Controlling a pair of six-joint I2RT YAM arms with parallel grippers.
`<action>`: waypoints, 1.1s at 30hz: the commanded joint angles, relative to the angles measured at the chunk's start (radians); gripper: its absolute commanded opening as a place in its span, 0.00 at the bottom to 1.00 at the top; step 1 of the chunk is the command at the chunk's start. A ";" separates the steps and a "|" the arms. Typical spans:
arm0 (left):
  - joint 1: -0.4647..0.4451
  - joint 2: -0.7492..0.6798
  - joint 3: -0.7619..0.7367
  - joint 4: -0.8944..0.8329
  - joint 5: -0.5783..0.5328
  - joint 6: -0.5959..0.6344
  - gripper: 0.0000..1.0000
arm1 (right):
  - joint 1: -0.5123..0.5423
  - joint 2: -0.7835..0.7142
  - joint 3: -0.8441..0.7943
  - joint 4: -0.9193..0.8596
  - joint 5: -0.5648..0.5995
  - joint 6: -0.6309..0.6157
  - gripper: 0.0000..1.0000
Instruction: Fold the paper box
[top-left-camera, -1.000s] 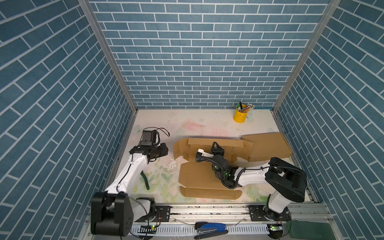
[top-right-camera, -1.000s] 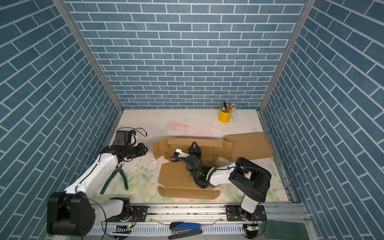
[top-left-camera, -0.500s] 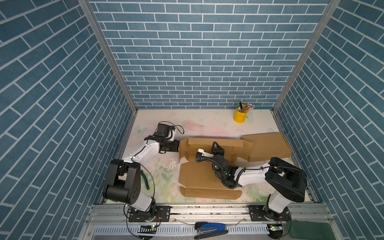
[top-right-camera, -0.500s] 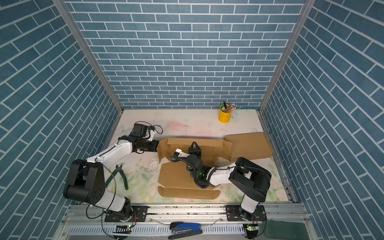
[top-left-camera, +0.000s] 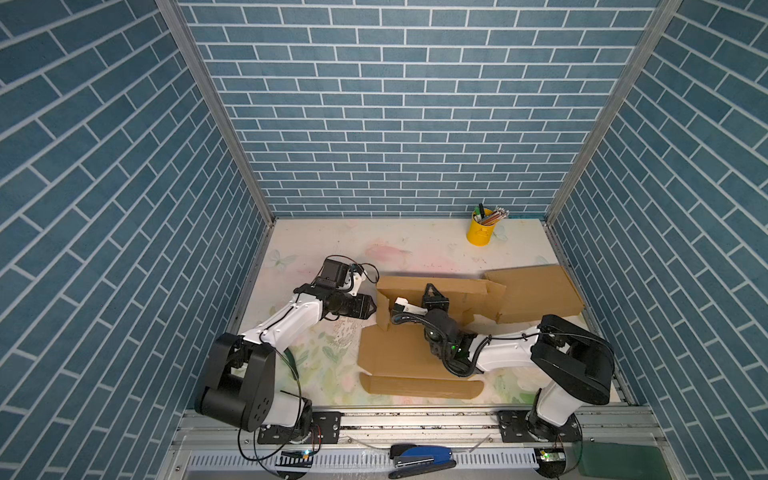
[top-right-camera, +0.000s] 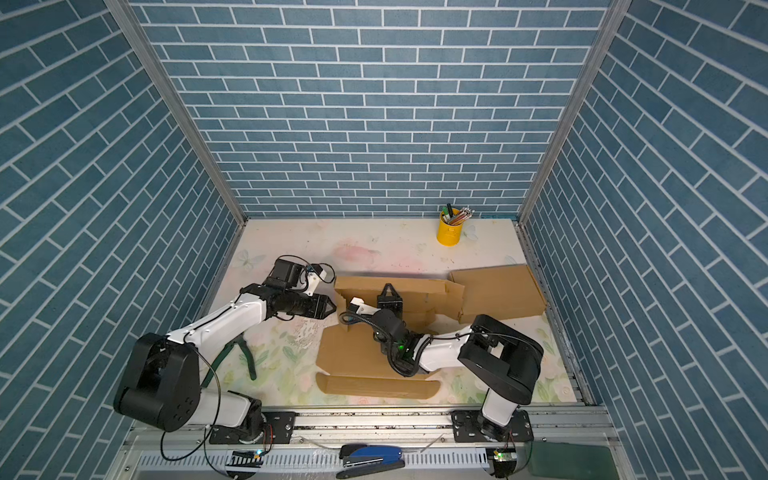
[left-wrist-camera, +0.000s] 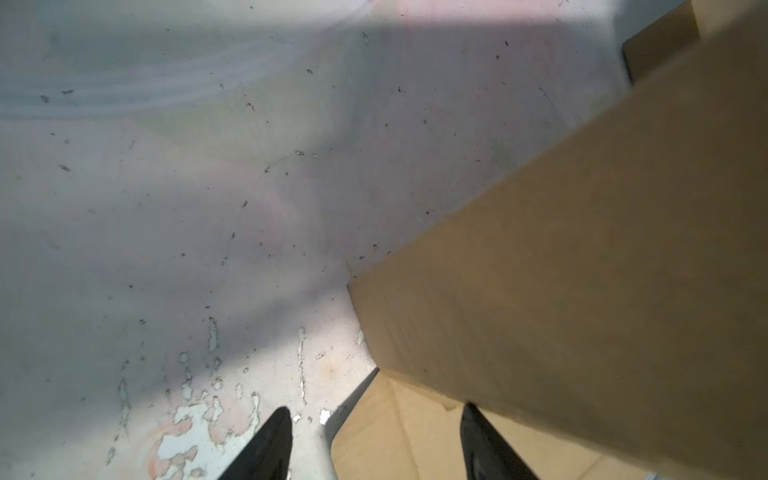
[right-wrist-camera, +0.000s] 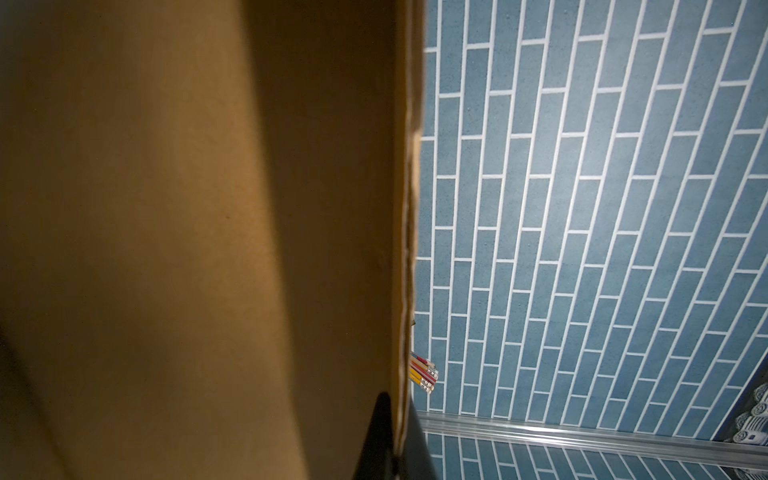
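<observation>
At nine o'clock of the paper box, hovering with left gripper, fingers wide and empty, just beside the raised side flap. Centre of the table, rear wall up, pinched tight in right gripper. At six o'clock, front flap lying flat: early going by the look of it, most folds left.

Left arm stretched low, left gripper slanting down, jaws apart. Right arm folded low, right gripper pinching paper box wall.
</observation>
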 joint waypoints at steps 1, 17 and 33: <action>-0.018 -0.047 -0.039 0.052 0.005 -0.022 0.68 | -0.001 0.005 -0.014 -0.113 -0.025 0.033 0.00; -0.222 -0.074 -0.230 0.601 -0.385 0.019 0.70 | -0.001 -0.016 -0.002 -0.184 -0.044 0.074 0.00; -0.279 0.020 -0.376 0.966 -0.598 0.014 0.45 | -0.002 -0.028 0.011 -0.230 -0.058 0.112 0.00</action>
